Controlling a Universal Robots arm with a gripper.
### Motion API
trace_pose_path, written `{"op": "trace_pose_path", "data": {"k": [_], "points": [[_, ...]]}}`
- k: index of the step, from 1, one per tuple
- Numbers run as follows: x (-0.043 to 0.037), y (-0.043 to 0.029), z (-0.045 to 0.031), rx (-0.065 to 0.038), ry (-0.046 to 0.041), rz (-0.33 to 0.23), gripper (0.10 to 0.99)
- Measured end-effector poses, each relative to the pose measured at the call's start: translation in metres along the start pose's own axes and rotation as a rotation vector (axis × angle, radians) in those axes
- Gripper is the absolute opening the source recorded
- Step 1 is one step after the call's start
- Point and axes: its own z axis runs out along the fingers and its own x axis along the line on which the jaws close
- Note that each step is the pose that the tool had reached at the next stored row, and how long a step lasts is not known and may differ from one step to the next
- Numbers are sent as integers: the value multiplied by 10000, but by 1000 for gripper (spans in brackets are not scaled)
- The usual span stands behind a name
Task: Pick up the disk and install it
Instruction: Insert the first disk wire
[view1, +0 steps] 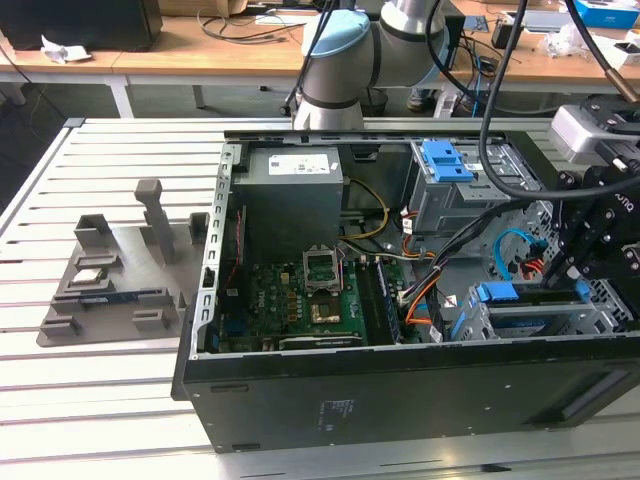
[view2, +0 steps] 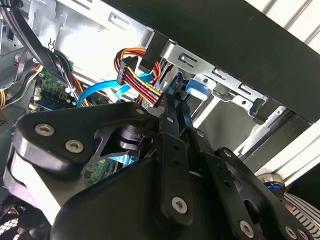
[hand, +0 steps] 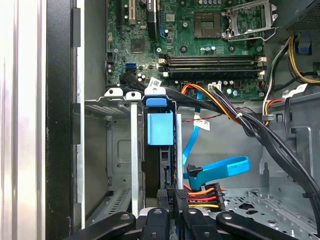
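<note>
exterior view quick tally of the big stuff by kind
open computer case: 1
grey power supply box: 1
green motherboard: 1
grey parts tray: 1
robot arm: 1
total: 5

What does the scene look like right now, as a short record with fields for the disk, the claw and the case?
disk: on edge in a slot of the grey drive cage, blue carrier showing
claw: just over the drive cage, close to the disk's blue carrier
case: open, lying on a slatted table
</note>
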Motion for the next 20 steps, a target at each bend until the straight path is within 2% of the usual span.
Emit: {"op": "trace_pose_path", "data": {"k": [12, 13, 14, 16, 19, 20], "points": [[-1, -2, 28, -1, -3, 0, 169], [-1, -2, 39, -4, -22, -1, 180], [-2, -2, 32, -1, -8, 0, 247], [0, -1, 18, -1, -1, 1, 247], [-3, 7, -105, -1, -2, 0, 247], [-22, 15, -221, -1, 2, 0, 247]]}}
